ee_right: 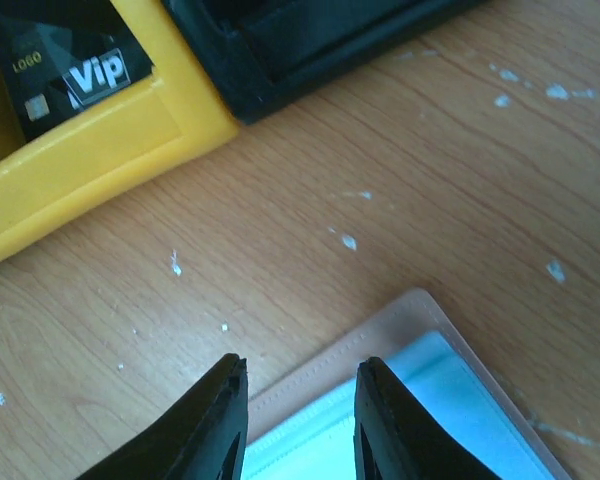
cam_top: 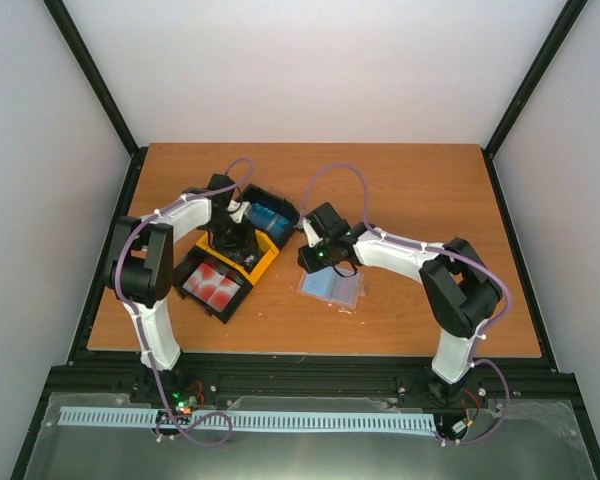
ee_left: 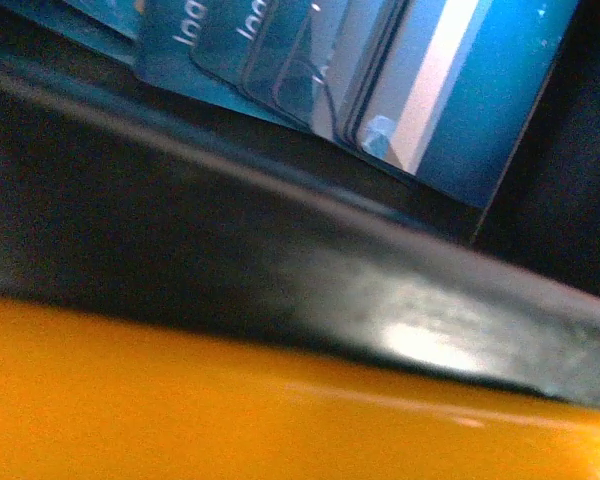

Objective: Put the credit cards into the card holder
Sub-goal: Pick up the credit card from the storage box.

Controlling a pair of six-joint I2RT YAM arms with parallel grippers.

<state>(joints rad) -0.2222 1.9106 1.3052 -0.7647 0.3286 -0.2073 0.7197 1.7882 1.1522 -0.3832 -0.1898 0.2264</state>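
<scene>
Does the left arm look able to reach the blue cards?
Likely yes: the left tool hangs over the tray, and the blue cards lie uncovered just beyond the black bin wall.

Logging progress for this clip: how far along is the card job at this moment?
Done: one light blue card seems to sit in the open card holder. In hand: the right gripper is open over the holder's edge; the left gripper is low at the tray beside the blue cards, no card visibly held. Left: red cards, a black card and those blue cards are in their bins.
</scene>
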